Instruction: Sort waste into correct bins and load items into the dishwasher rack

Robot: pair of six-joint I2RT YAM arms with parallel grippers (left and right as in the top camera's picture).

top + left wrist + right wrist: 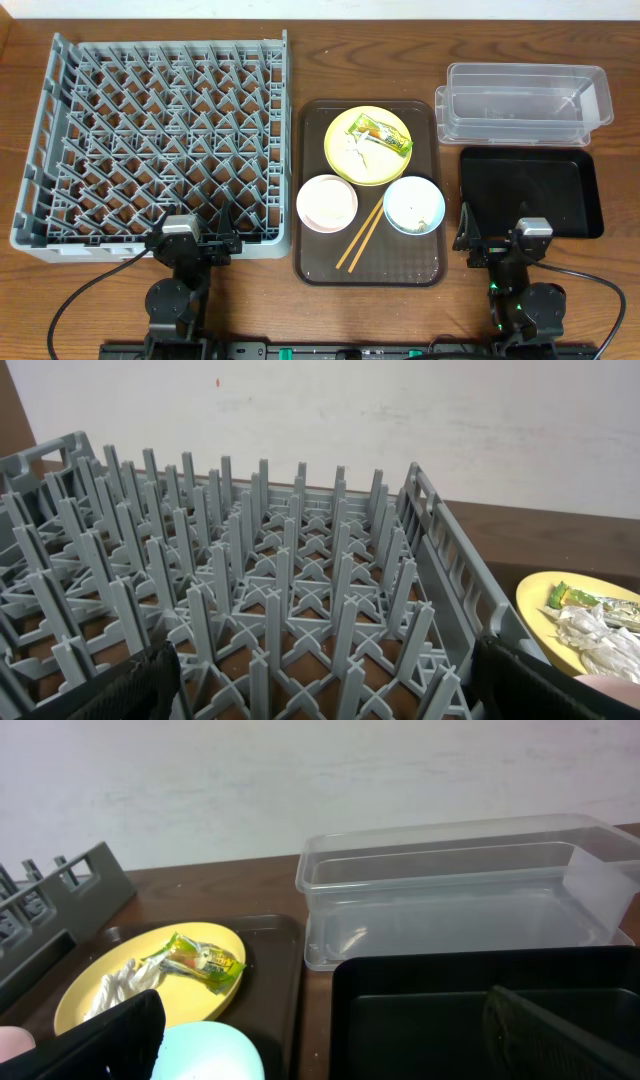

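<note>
Left gripper [196,242], fingers apart and empty, sits at 6 o'clock of the dishwasher rack [160,130]; right gripper [500,246], likewise spread, at 6 o'clock of the black tray [530,190].

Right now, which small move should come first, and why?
Probably reach the open right pincer toward the wrapper on the yellow plate: it lies on top, the pincer holds nothing, and the tub looks empty.
</note>
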